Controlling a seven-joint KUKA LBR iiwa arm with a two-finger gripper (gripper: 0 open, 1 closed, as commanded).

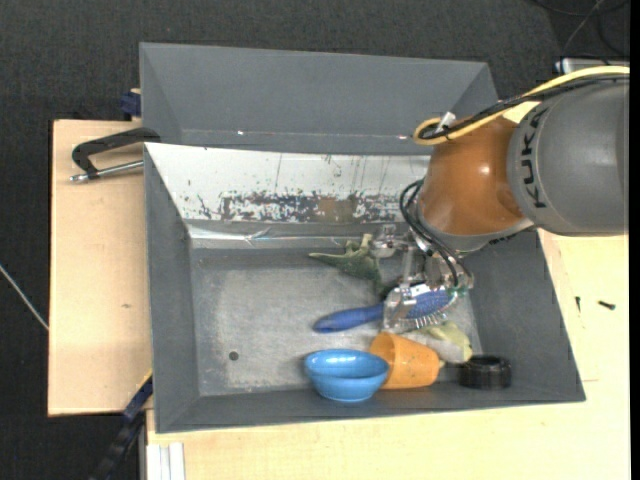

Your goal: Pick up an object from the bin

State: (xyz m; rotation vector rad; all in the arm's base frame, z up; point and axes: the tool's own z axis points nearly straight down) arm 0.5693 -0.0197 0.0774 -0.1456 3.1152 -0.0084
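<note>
My gripper [407,302] is low in the right half of the bin, under the orange wrist cover. It sits right over the head end of a blue brush [348,318], whose handle points left along the floor. Whether it touches the brush I cannot tell. A green toy dinosaur [352,259] lies just up and left of the gripper, near the back wall. An orange cup [408,362] lies on its side just below the gripper. A pale yellowish piece [452,339] lies to the cup's right.
A blue bowl [345,375] rests against the front wall, touching the orange cup. A black ring [485,371] lies in the front right corner. The left half of the bin floor is bare grey metal.
</note>
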